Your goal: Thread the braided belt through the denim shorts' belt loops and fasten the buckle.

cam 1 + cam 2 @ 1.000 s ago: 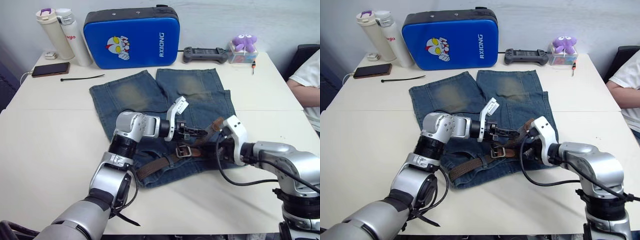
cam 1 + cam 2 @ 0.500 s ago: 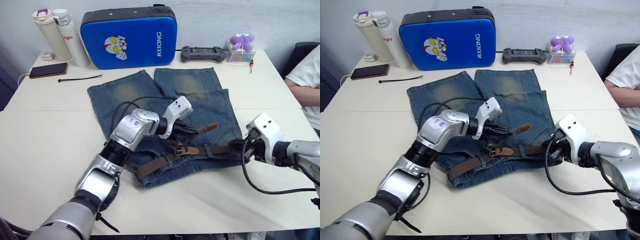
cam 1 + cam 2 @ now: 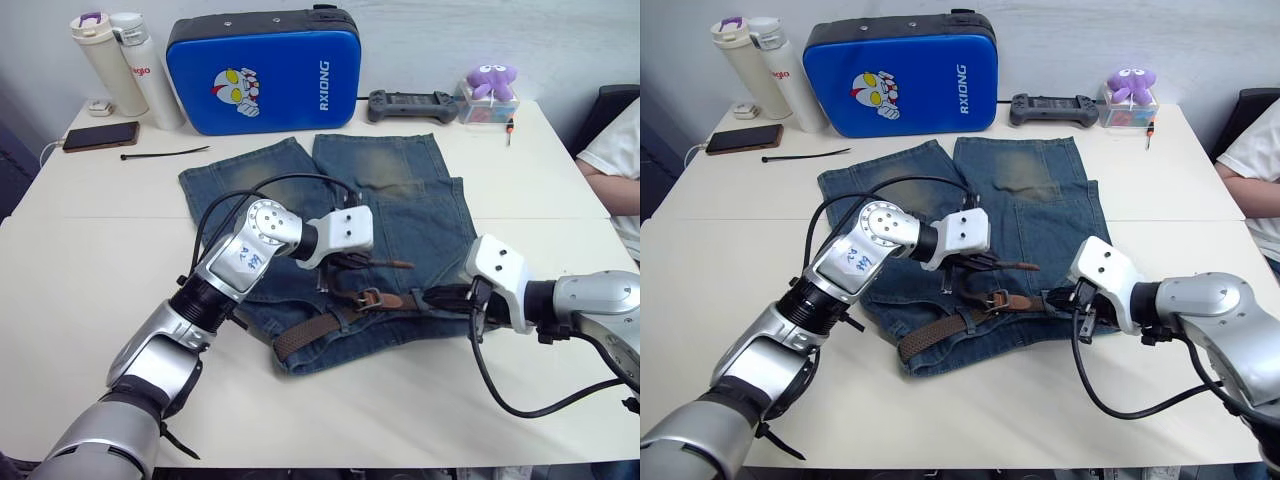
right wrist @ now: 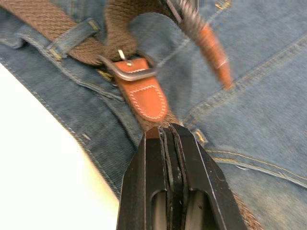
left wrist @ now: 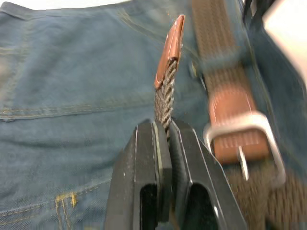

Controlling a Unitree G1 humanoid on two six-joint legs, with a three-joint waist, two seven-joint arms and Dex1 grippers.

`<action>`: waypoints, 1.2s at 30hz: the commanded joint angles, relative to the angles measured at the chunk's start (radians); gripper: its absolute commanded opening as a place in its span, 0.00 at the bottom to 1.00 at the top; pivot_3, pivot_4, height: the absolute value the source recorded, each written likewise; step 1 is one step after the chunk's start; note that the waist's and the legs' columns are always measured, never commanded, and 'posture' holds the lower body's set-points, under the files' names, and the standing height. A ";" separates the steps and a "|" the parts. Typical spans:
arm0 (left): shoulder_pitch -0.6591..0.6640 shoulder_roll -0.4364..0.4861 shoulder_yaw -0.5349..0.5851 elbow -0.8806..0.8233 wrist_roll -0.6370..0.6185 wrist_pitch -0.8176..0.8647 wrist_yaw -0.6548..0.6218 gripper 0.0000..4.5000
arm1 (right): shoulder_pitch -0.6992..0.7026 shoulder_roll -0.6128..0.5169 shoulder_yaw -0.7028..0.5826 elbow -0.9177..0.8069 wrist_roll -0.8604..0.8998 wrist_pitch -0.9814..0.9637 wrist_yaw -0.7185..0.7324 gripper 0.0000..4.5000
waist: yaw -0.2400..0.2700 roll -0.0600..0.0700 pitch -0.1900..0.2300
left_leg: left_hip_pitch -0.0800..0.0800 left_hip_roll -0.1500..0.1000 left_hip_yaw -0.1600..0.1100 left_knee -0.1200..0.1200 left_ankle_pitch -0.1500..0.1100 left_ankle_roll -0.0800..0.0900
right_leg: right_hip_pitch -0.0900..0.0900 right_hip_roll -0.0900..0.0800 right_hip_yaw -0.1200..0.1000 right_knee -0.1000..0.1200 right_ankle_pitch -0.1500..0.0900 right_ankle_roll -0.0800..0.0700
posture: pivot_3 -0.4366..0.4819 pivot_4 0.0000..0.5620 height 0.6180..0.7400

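The denim shorts (image 3: 390,190) lie flat on the white table, waistband toward me. The braided belt (image 3: 310,333) runs along the waistband and passes under a belt loop (image 4: 72,38). Its silver buckle (image 3: 368,297) lies at the middle of the waist. My left gripper (image 3: 342,266) is shut on the belt just behind its darker tip (image 5: 173,48), which sticks out above the denim, over the buckle (image 5: 244,143). My right gripper (image 3: 440,297) is shut, empty, just above the belt right behind the buckle's leather tab (image 4: 144,98).
At the back of the table stand a blue hard case (image 3: 265,70) and two bottles (image 3: 115,60), with a phone (image 3: 100,136), a black cable tie (image 3: 165,153), a game controller (image 3: 410,103) and a purple plush (image 3: 490,80). A person's sleeve (image 3: 615,150) is at the right edge.
My right gripper pulled out to the right and has come back in close to the buckle. My left wrist has turned, and the belt tip it holds has turned with it.
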 commanded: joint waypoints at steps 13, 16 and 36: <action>-0.012 0.065 -0.001 -0.019 0.139 -0.178 -0.092 0.00 | 0.005 0.017 0.131 -0.070 -0.076 -0.070 -0.076 0.19 | -0.002 0.000 0.000 | -0.001 0.000 0.000 0.003 -0.001 0.002 | 0.000 0.000 0.000 0.001 0.000 0.000 | 0.48 0.27 0.99; -0.013 0.082 0.012 -0.015 0.148 -0.184 -0.096 0.00 | 0.005 0.005 0.206 -0.069 -0.179 -0.166 -0.092 0.51 | -0.002 0.000 0.000 | -0.001 0.000 0.000 0.003 -0.001 0.002 | -0.001 0.000 0.000 0.002 0.000 0.000 | 0.48 0.27 0.99; 0.021 0.108 0.045 -0.030 0.162 -0.160 -0.110 0.00 | 0.005 0.112 0.353 0.100 -0.474 -0.380 -0.139 0.73 | -0.004 0.000 0.000 | -0.001 0.000 0.000 0.009 -0.001 0.002 | 0.000 0.000 0.000 0.006 0.000 0.000 | 0.48 0.27 0.99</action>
